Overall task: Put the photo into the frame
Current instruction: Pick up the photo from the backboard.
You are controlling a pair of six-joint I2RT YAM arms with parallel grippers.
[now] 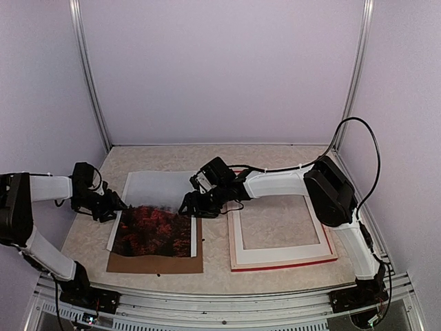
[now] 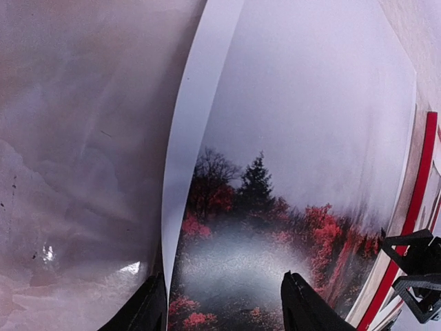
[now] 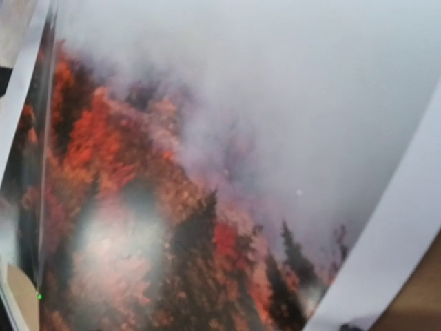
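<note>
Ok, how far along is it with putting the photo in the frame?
Nothing looks finished yet: the photo lies on the brown board, apart from the frame, whose opening is empty. In hand: the left hand and right hand sit at the photo's opposite edges, the left fingers apart astride its edge. Left: lift, carry it across, lay it in the frame.

From my end I've got a speckled beige surface (image 1: 215, 254): brown board (image 1: 155, 264) lying flat on the left, frame (image 1: 282, 258) flat on the right, back side up.
</note>
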